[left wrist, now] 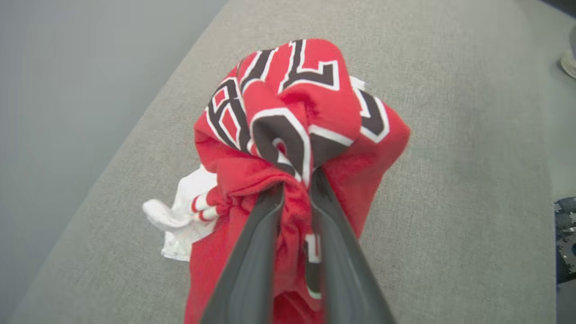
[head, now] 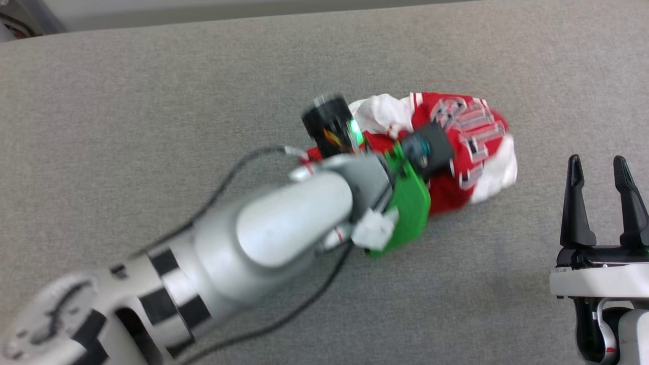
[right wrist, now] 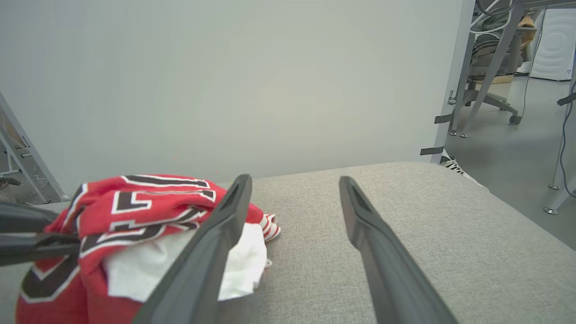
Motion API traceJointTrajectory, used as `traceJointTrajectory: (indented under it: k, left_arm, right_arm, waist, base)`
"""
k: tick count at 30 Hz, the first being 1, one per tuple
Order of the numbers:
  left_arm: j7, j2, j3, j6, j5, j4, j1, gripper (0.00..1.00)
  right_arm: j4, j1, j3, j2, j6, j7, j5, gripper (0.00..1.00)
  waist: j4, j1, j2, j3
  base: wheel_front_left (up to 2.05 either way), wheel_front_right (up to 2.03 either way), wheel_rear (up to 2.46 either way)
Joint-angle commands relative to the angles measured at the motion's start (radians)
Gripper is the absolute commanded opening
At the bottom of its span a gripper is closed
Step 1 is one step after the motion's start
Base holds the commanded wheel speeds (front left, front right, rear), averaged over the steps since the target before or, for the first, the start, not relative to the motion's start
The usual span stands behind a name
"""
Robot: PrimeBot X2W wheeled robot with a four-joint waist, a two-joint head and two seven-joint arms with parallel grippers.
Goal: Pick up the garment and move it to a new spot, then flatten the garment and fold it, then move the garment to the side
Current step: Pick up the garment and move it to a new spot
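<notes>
The garment (head: 474, 137) is a bunched heap of red cloth with white sleeve parts and black white-edged lettering, lying right of centre on the grey cushioned surface (head: 152, 101). My left arm (head: 284, 223) reaches across from the lower left and covers the heap's near side. In the left wrist view my left gripper (left wrist: 297, 180) is shut on a fold of the red garment (left wrist: 288, 90), with cloth squeezed between the fingers. My right gripper (head: 597, 160) stands open to the right of the heap, apart from it. The right wrist view has the garment (right wrist: 135, 202) left of the open right gripper (right wrist: 294, 180).
The grey surface's back edge (head: 304, 17) runs along the top of the head view, with a pale wall (right wrist: 270, 81) behind it. Past its right side is bare floor with a wheeled chair (right wrist: 490, 76) and metal table legs (right wrist: 558, 198).
</notes>
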Motion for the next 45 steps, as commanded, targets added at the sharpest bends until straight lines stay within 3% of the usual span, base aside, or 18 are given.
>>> traceJointTrajectory:
  k: [1, 6, 11, 15, 17, 24, 29, 38, 45]
  left_arm:
    - [0.013, -0.012, -0.002, -0.003, 0.023, -0.001, 0.054, 0.00]
    - [0.083, -0.052, -0.002, -0.003, 0.103, -0.011, 0.210, 0.00]
    - [0.142, -0.055, -0.002, -0.003, 0.147, -0.028, 0.336, 0.00]
    - [0.083, -0.052, -0.002, -0.003, 0.137, -0.013, 0.341, 0.00]
    - [0.004, -0.057, -0.002, -0.003, 0.129, 0.016, 0.316, 1.00]
    - [-0.293, -0.081, 0.045, 0.005, 0.099, 0.113, 0.252, 1.00]
    - [-0.448, -0.075, 0.127, 0.071, 0.090, 0.145, 0.265, 1.00]
    - [-0.524, 0.015, 0.289, 0.213, 0.097, 0.105, 0.348, 1.00]
    - [-0.525, 0.083, 0.515, 0.323, 0.178, -0.054, 0.519, 1.00]
  right_arm:
    - [-0.001, -0.003, -0.001, -0.001, -0.001, -0.006, 0.008, 1.00]
    - [0.003, -0.018, 0.001, -0.001, -0.001, -0.006, 0.012, 1.00]
    - [0.014, -0.028, 0.007, -0.001, -0.001, -0.006, 0.016, 1.00]
    - [0.020, -0.023, 0.004, -0.001, -0.001, -0.006, 0.016, 1.00]
    - [0.025, -0.015, 0.002, -0.001, -0.001, -0.006, 0.014, 1.00]
    - [0.035, 0.025, -0.010, -0.001, -0.001, -0.006, 0.000, 1.00]
    - [0.034, 0.056, -0.016, -0.001, -0.001, -0.006, -0.011, 1.00]
    - [0.032, 0.091, -0.014, -0.001, -0.001, -0.006, -0.024, 1.00]
    - [0.036, 0.118, -0.018, -0.001, -0.001, -0.006, -0.027, 1.00]
  waist:
    - [-0.013, 0.0001, -0.0001, 0.021]
    - [-0.014, 0.0001, -0.0001, 0.040]
    - [-0.012, 0.0001, -0.0001, 0.046]
    - [-0.004, 0.0001, -0.0001, 0.034]
    - [0.003, 0.0001, -0.0001, 0.019]
    - [0.035, 0.0001, -0.0001, -0.055]
    - [0.068, 0.0001, -0.0001, -0.108]
    - [0.115, 0.0001, -0.0001, -0.167]
    - [0.137, 0.0001, -0.0001, -0.200]
  base:
    - [0.00, 0.00, 0.00]
    - [0.00, 0.00, 0.00]
    - [0.00, 0.00, 0.00]
    - [0.00, 0.00, 0.00]
    - [0.00, 0.00, 0.00]
    - [0.00, 0.00, 0.00]
    - [0.00, 0.00, 0.00]
    - [0.00, 0.00, 0.00]
    - [0.00, 0.00, 0.00]
